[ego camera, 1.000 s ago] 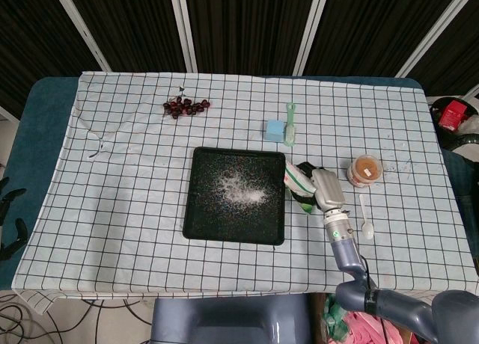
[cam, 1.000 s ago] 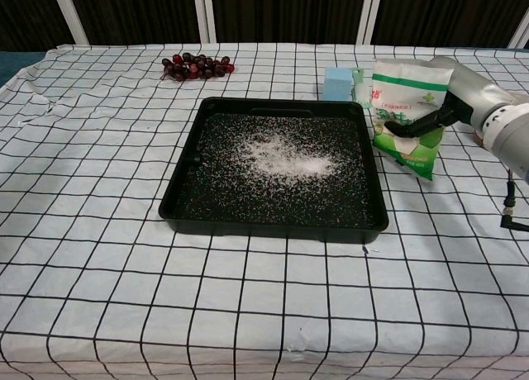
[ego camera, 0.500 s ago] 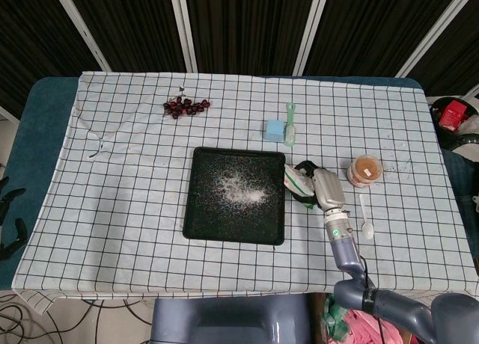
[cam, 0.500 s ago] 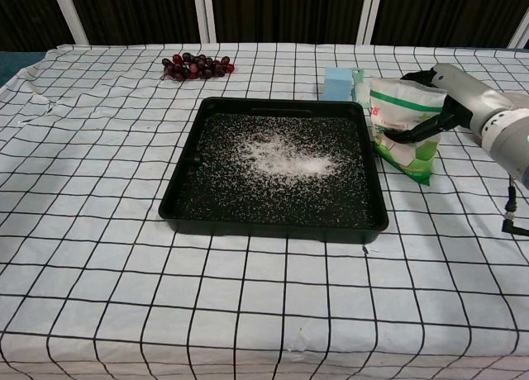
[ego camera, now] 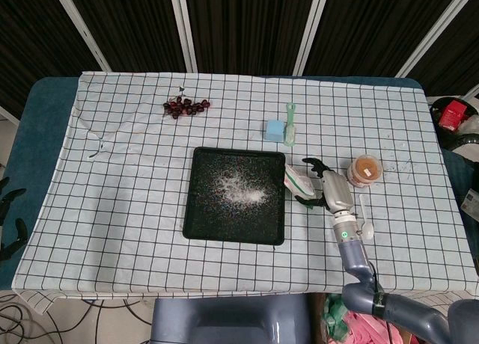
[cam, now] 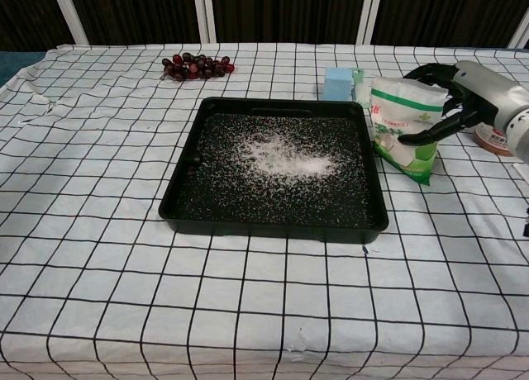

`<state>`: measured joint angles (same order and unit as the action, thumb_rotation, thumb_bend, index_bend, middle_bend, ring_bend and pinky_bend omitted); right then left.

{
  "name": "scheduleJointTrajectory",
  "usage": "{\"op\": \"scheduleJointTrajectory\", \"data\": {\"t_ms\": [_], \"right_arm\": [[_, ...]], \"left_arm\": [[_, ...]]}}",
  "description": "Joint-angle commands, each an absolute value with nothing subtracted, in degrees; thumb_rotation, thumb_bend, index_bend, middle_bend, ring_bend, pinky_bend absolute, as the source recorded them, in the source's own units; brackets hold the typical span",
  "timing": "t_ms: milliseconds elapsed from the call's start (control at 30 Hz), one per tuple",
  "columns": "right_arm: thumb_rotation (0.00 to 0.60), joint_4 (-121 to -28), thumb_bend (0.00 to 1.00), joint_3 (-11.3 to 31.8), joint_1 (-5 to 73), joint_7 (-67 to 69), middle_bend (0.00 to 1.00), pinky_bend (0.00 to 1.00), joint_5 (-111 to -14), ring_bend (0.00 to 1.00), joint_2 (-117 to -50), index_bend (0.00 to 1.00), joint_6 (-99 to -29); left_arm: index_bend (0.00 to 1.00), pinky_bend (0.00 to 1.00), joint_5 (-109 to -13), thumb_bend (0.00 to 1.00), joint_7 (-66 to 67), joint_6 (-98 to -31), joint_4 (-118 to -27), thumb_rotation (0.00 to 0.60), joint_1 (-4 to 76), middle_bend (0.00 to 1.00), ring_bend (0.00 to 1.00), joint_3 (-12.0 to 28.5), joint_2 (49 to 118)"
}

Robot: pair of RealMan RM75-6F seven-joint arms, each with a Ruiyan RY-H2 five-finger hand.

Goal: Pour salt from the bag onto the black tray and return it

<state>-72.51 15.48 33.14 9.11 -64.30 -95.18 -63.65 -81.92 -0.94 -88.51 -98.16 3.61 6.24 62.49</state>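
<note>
Soft, slumping, likely light salt bag (cam: pixel 402 125) stands just right of the black tray (cam: pixel 184 190), best gripped across its middle; right hand (cam: pixel 450 99) fingers spread, empty.

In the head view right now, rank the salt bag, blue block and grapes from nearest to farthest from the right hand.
1. Salt bag, just left of the right hand.
2. Blue block, up and to the left, beyond the tray.
3. Grapes, far left near the back edge.
</note>
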Motion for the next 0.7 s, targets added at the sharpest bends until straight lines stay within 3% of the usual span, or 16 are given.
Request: {"op": "scheduleJointTrajectory", "data": {"t_ms": [33,433,700], "right_arm": [[0.600,-76.1,0.08,14.2,31.0,9.2,0.17,0.30,-65.0,0.25,-91.8,0.18,-63.6],[0.600,-89.1,0.07,8.4,23.2,10.9,0.17,0.30,-70.8,0.27,-77.9,0.18,-66.6],[0.600,-90.9,0.08,5.8,21.3,-0.7,0.18,0.30,-74.7,0.27,-68.8,0.18,-69.9]], "left_arm": [[0.20,0.05,-81.9,0.65,-0.9,-88.5,-98.1,0.600,3.6,0.03,0.00,6.2,62.5],[0.20,0.05,-82.0,0.65,-0.6,-88.6,-98.1,0.600,3.6,0.03,0.00,6.1,62.7],[0.20,0.05,-82.1,0.65,-0.6,-88.7,-98.2,0.600,3.6,0.03,0.00,6.2,62.7]]}}
